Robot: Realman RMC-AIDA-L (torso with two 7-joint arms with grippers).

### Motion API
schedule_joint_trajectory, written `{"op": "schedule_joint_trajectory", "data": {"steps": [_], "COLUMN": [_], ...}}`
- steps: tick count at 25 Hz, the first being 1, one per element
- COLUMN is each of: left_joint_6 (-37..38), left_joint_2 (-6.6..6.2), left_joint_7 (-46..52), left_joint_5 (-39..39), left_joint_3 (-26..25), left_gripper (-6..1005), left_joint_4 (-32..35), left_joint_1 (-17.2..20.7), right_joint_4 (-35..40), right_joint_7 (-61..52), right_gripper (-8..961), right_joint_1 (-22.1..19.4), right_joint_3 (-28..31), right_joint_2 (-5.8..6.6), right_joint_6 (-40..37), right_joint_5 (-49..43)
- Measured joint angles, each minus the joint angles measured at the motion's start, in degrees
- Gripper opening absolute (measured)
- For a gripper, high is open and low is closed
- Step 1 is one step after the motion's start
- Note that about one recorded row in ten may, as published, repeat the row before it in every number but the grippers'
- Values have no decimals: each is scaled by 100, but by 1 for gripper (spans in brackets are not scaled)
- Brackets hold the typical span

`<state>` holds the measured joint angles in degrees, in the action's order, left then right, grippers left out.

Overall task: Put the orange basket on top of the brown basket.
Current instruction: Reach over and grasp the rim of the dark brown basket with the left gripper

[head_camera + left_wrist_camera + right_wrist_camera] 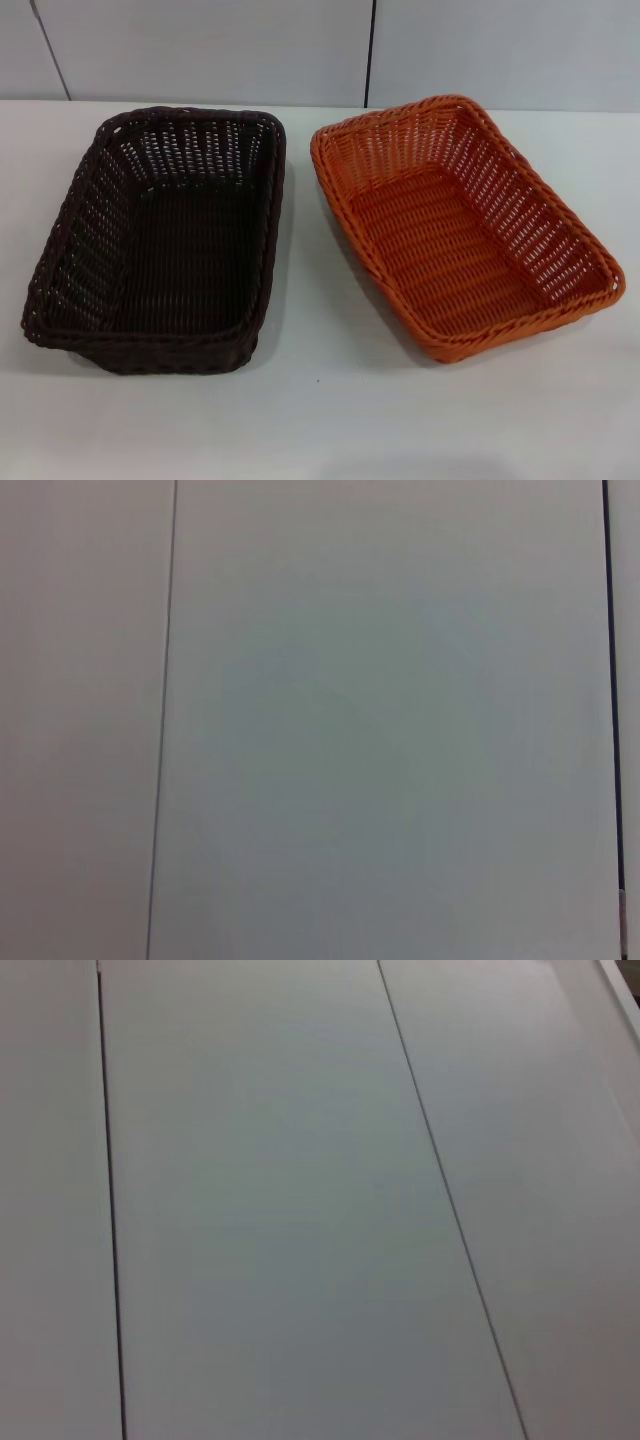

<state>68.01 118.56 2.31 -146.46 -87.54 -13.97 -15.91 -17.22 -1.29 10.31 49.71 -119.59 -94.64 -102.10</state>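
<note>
Head view: two woven baskets sit on a white counter [330, 420], side by side and apart, with a strip of bare counter between them. The brown basket [160, 245] lies at about 9 o'clock from the middle of the scene; it is rectangular, very dark, with openwork sloping sides and a braided rim, and its long axis runs roughly from 12 to 6 o'clock, leaning slightly. The orange basket [460, 225] lies at about 3 o'clock, of like shape and size, turned so that its long axis runs from about 11 to 5 o'clock. Both stand upright with their open sides up, and nothing lies inside either. The orange basket rests on the counter, not on the brown one. Behind the counter, at 12 o'clock, stands a pale panelled wall [200, 50] with dark vertical seams. Neither arm nor hand shows here.

Left wrist view: only pale wall panels [380, 730] with thin dark seams; the left hand is not visible, so its state cannot be told.

Right wrist view: again pale panels [270, 1210] crossed by slanting dark seams; the right hand is not visible, and its state cannot be told either.
</note>
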Motion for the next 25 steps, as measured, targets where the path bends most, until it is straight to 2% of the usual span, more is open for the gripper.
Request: {"op": "schedule_joint_trajectory", "data": {"steps": [14, 15, 16, 17, 18, 19, 20, 22, 25], "left_joint_6": [-38, -619, -619, -1476, -1994, -1994, -3091, -3554, -4850], "left_joint_2": [-8, -81, -81, -186, -258, -258, -441, -505, -619], "left_joint_7": [29, 42, 42, 5, -17, -17, -32, -20, 6], "left_joint_5": [-15, -81, -81, -265, -396, -396, -769, -941, -1243], "left_joint_3": [97, 231, 231, 221, 194, 194, 73, 20, -70], "left_gripper": [726, 726, 726, 726, 726, 727, 727, 727, 727], "left_joint_4": [-40, -522, -522, -1181, -1594, -1594, -2571, -2950, -4110], "left_joint_1": [5, 75, 75, 198, 275, 275, 375, 400, 547], "right_joint_4": [0, 0, 0, 0, 0, 0, 5, 25, 55], "right_joint_7": [-3, -3, -3, -2, -2, -2, -2, -2, -2], "right_gripper": [752, 752, 752, 752, 752, 752, 752, 752, 751], "right_joint_1": [94, 99, 106, 111, 116, 116, 120, 138, 160], "right_joint_3": [-85, -88, -90, -94, -105, -105, -116, -134, -141], "right_joint_2": [13, 14, 16, 19, 22, 22, 23, 24, 24], "right_joint_6": [14, 17, 19, 21, 22, 22, 25, 42, 103], "right_joint_5": [-9, -9, -9, -9, -10, -10, -10, -11, -14]}}
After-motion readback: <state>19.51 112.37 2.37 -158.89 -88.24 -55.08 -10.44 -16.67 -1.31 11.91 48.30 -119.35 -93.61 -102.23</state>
